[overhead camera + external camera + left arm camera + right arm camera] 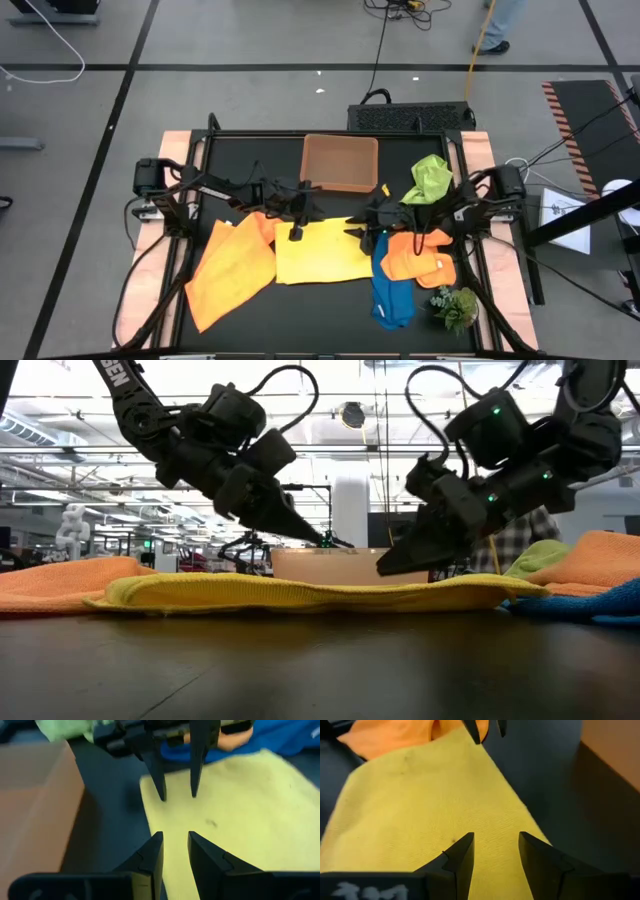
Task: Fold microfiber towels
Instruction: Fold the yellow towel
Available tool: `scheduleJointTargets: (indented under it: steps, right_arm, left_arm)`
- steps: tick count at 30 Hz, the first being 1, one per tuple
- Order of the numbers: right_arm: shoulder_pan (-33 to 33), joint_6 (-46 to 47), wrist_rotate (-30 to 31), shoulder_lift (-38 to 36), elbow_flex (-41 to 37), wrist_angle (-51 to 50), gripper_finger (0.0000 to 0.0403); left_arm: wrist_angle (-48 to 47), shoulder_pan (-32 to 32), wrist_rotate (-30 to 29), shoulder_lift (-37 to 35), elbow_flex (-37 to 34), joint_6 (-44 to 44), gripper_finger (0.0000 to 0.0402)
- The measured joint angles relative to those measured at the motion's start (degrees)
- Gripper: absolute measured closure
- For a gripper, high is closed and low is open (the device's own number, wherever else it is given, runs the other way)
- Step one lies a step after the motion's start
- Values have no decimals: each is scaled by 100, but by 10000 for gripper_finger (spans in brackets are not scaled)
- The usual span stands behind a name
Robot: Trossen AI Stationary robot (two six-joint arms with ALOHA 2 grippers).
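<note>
A yellow towel (322, 250) lies flat in the middle of the table. An orange towel (232, 268) lies flat to its left, slightly overlapped by it. At the right, another orange towel (420, 258), a blue towel (392, 295) and a lime green towel (430, 178) lie crumpled. My left gripper (297, 228) and my right gripper (362, 230) face each other over the yellow towel's far edge (150, 795). Both are open, tipped down and a little above the cloth in the low view, the left (320, 542) and the right (384, 568).
A shallow tan tray (340, 162) stands just beyond the yellow towel, close behind both grippers. A small green plant sprig (455, 305) lies at the near right corner. Bare black table shows along the near edge.
</note>
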Motion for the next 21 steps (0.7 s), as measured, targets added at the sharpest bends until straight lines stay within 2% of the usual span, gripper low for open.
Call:
scheduleJointTargets:
  steps: [11,16,21]
  right_arm:
    - [-15,308,37,106,72,71,257]
    - [-15,319,62,-197,36,-155,257]
    - [-21,243,544,-718,-82,-684,257]
  left_arm:
    - [-291,-239,0,2,-2,167,309]
    - [-293,-273,4,2,-2,108,309]
    - [-320,-330,4,2,-2,27,309]
